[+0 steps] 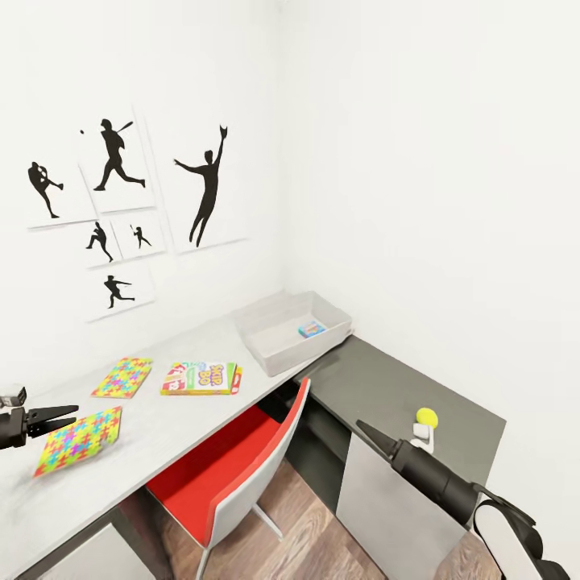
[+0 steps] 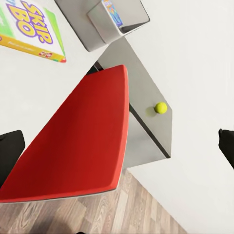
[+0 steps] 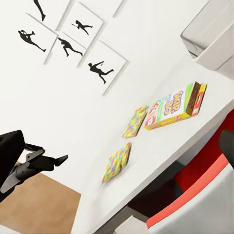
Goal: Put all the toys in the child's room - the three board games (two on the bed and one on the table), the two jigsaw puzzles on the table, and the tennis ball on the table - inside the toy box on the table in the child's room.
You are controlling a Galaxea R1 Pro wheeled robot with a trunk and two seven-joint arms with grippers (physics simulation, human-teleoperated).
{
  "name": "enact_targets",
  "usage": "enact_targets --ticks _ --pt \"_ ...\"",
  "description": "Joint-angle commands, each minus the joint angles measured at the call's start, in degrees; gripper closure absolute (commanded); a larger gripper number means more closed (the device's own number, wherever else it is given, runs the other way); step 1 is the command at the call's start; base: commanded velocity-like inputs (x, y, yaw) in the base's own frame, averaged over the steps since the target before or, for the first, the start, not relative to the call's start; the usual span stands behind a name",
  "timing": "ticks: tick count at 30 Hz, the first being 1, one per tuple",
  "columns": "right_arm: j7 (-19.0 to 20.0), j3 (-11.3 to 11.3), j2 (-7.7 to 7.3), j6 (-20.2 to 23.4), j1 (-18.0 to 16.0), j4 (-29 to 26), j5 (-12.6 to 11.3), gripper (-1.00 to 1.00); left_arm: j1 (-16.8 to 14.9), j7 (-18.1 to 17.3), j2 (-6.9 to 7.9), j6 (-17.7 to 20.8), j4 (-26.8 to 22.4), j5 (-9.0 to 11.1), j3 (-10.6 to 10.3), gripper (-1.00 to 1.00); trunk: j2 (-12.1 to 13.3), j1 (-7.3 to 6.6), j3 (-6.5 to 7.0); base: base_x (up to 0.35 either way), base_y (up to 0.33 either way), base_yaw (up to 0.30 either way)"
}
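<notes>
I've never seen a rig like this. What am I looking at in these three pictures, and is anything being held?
It is a simulated two-armed robot. The large picture looks down from its head; the other two come from cameras near each claw. On the white table lie two jigsaw puzzles and a Skip-Bo game. The grey toy box already holds a small colourful item. The tennis ball sits on the lower dark section. A red chair stands below. The left claw is open and empty; I cannot tell the right claw's state, and nothing shows in it.
</notes>
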Motion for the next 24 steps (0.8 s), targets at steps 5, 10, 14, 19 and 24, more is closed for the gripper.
enact_targets --ticks 5,10,14,19,24 --pt "-0.3 -0.1 0.01 0.4 0.0 0.1 -0.5 -1.00 0.0 -0.2 0.03 0.6 0.0 0.0 0.0 -1.00 -0.1 0.04 -0.13 -0.008 0.003 -0.001" --pt "-0.4 -0.3 -0.03 0.3 -0.1 0.1 -0.5 -1.00 0.0 -0.2 0.04 0.6 0.0 0.0 0.0 -1.00 -0.1 0.04 -0.13 -0.002 0.001 0.000" --pt "-0.5 -0.4 -0.05 0.3 -0.1 0.1 -0.6 -1.00 0.0 -0.2 0.04 0.6 0.0 0.0 0.0 -1.00 -0.1 0.04 -0.13 0.000 0.000 0.000" --pt "-0.5 -0.4 -0.05 0.6 -0.1 0.1 -0.6 -1.00 0.0 -0.2 0.05 0.6 0.0 0.0 0.1 -1.00 -0.1 0.04 -0.13 0.000 0.000 0.000" --pt "-0.4 -0.4 -0.07 0.4 -0.1 0.1 -0.6 -1.00 0.0 -0.2 0.09 0.6 0.0 0.0 0.2 -1.00 -0.1 0.04 -0.13 -0.001 0.000 0.000"
